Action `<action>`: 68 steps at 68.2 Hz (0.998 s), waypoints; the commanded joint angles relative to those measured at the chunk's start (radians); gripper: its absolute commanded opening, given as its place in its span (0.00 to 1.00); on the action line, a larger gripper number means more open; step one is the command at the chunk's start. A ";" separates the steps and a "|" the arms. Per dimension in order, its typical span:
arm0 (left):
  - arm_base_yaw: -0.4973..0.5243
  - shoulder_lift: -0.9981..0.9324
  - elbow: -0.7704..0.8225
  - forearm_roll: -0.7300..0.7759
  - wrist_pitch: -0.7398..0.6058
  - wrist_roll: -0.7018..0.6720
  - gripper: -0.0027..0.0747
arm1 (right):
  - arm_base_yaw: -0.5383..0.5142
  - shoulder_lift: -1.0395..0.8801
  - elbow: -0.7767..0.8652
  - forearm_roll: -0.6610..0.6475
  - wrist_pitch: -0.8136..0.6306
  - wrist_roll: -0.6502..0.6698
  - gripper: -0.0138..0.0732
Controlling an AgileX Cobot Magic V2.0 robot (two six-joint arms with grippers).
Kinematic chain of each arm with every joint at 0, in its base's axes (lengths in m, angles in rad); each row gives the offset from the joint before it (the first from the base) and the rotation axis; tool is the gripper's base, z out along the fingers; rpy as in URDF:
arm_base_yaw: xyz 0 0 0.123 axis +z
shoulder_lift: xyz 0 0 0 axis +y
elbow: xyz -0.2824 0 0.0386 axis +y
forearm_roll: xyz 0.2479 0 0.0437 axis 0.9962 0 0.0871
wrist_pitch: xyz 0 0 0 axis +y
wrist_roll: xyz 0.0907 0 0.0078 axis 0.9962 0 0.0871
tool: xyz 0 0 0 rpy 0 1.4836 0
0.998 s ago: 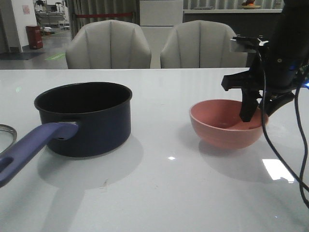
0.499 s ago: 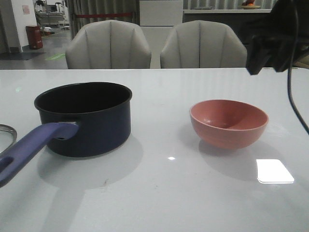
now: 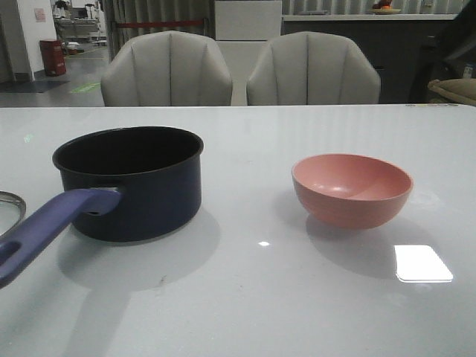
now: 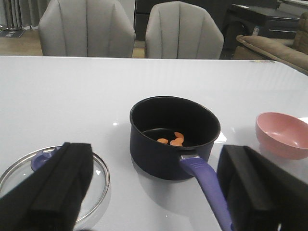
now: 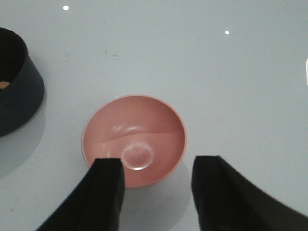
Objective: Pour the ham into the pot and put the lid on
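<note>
Lid lies flat on the white table at far left, knob up, just beside the pot — not on it. Left gripper fingers spread wide, nothing between them. Pot upright, handle toward the camera; ham — a few orange chunks — on its black bottom. Pink bowl well apart to the right, upright. Right gripper above the bowl, fingers spread, holding nothing.
</note>
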 commanded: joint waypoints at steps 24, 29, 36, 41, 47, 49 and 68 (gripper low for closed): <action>-0.007 0.011 -0.027 -0.005 -0.082 -0.001 0.76 | 0.002 -0.598 0.398 0.002 -0.238 -0.012 0.65; -0.007 0.011 -0.027 -0.005 -0.082 -0.001 0.76 | 0.002 -0.689 0.442 0.002 -0.244 -0.012 0.65; -0.007 0.011 -0.027 -0.005 -0.082 -0.001 0.76 | 0.002 -0.801 0.489 0.002 -0.242 -0.012 0.65; -0.007 0.011 -0.027 -0.005 -0.082 -0.001 0.76 | 0.002 -0.843 0.501 0.002 -0.226 -0.012 0.65; -0.007 0.011 -0.027 -0.005 -0.082 -0.001 0.76 | 0.002 -0.856 0.510 0.002 -0.219 -0.012 0.65; -0.007 0.011 -0.027 -0.005 -0.082 -0.001 0.76 | 0.002 -0.856 0.512 0.002 -0.215 -0.012 0.65; -0.007 0.011 -0.027 -0.005 -0.082 -0.001 0.76 | 0.002 -0.856 0.522 0.002 -0.221 -0.012 0.34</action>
